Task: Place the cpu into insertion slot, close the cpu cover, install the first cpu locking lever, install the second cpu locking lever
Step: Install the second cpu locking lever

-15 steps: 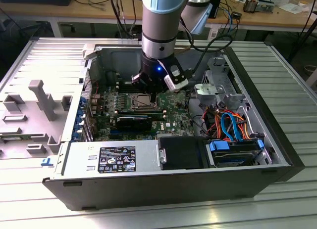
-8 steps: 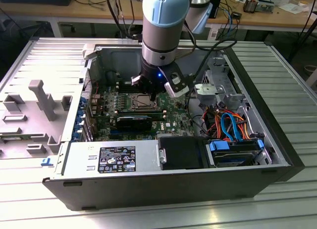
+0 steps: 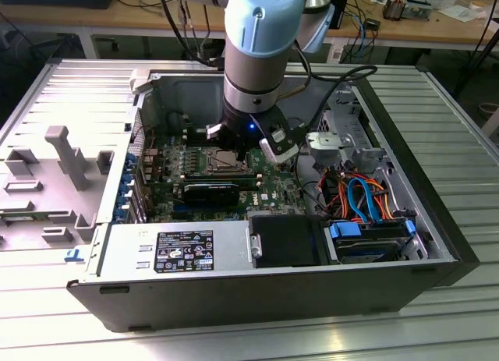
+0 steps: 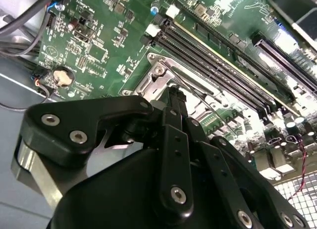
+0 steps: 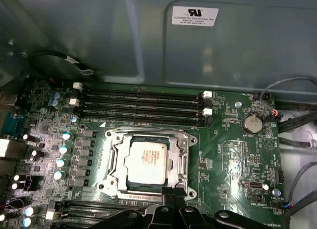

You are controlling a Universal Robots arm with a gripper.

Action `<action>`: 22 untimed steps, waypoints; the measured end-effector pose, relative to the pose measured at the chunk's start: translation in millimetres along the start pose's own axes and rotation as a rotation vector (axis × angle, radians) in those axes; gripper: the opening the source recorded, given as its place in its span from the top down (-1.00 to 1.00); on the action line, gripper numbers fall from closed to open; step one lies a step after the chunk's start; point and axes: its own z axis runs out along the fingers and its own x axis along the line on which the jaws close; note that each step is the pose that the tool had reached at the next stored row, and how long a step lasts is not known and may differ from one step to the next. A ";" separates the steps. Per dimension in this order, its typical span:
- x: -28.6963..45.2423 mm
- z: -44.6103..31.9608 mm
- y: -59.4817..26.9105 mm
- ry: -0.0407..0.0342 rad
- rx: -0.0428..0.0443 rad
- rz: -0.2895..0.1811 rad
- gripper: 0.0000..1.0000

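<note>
One small flat square cpu [image 5: 147, 161], dull silver-grey metal top, seated in one square insertion slot [image 5: 130, 183] at middle of green motherboard [image 5: 237, 155]; one thin silvery cpu cover [image 5: 115, 157], square opening, lies closed around chip; four long dark memory slots [image 5: 141, 106] just beyond cover; black matte pincer [image 5: 170, 197] at cover's near edge, fingers nearly together, holding nothing visible

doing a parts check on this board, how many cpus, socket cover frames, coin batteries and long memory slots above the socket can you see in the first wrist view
cpu: 1
cpu cover frame around it: 1
coin battery: 1
long memory slots above the socket: 4
Total: 7
</note>
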 end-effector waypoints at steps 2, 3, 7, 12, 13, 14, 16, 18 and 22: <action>-0.1 0.0 -0.2 0.0000 0.0000 0.000 0.79; -0.1 0.0 -0.2 0.0000 0.0000 0.000 0.79; 0.4 -0.1 -0.5 0.0000 0.0001 0.000 0.79; 7.6 0.2 -7.3 -0.0001 -0.0011 0.000 0.79; 9.1 0.5 -8.7 -0.0001 -0.0014 0.000 0.79; 10.4 0.9 -9.7 -0.0001 -0.0015 0.000 0.79; 12.7 2.1 -11.3 -0.0001 -0.0016 0.000 0.79; 13.6 2.7 -11.8 -0.0002 -0.0016 0.000 0.79; 15.7 3.9 -12.6 -0.0001 -0.0016 0.000 0.79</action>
